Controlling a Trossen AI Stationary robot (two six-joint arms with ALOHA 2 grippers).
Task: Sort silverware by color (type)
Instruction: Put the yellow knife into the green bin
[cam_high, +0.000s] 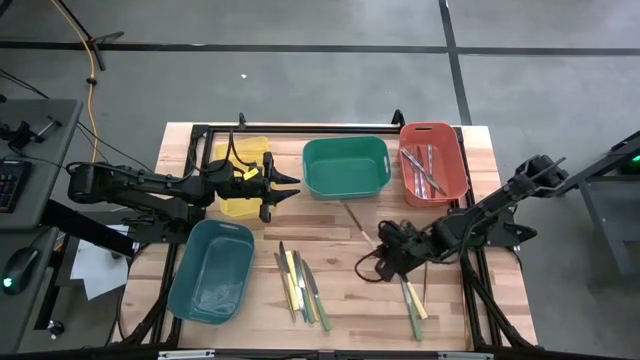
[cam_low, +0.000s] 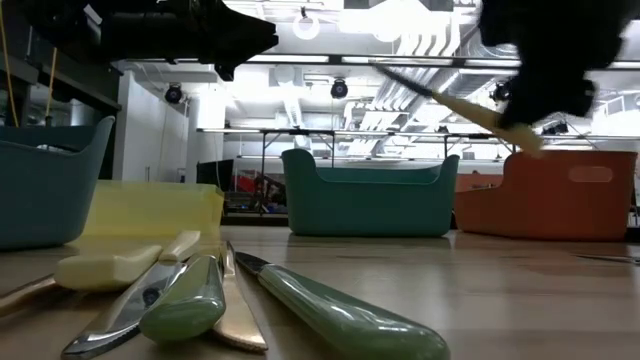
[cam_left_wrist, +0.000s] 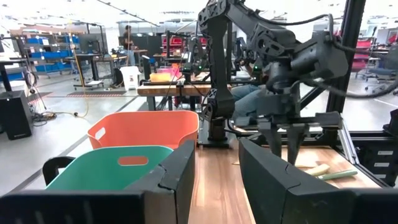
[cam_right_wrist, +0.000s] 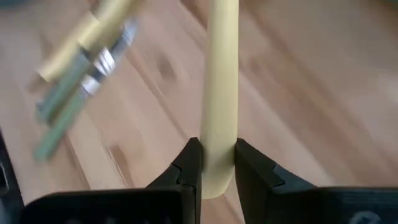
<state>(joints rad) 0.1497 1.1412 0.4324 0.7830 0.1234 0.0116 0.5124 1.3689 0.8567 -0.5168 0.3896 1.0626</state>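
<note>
My right gripper (cam_high: 392, 250) hangs over the table's middle right, shut on a yellow-handled utensil (cam_right_wrist: 221, 74) whose thin metal end (cam_high: 355, 218) points toward the green bin (cam_high: 346, 167). Loose silverware with yellow and green handles lies flat on the table in a cluster (cam_high: 300, 285) at the near middle. A couple more pieces (cam_high: 412, 300) lie near the right gripper. My left gripper (cam_high: 290, 190) hovers open and level between the yellow bin (cam_high: 243, 178) and the green bin, with nothing between its fingers (cam_left_wrist: 180, 174). My right gripper pinches the utensil's yellow handle close to its free end (cam_right_wrist: 219, 158) between its two fingers. The fingers slant down from the right and the utensil runs off to the left, across their line. It is lifted clear of the table, tilted, with its metal end (cam_low: 400, 78) higher than the handle (cam_low: 500, 118).
A red bin (cam_high: 433, 162) at the far right holds silver-grey utensils. A teal-blue bin (cam_high: 212, 270) stands at the near left. A black frame (cam_high: 300, 128) runs along the table's far edge. Bare wood lies between the two groups of silverware.
</note>
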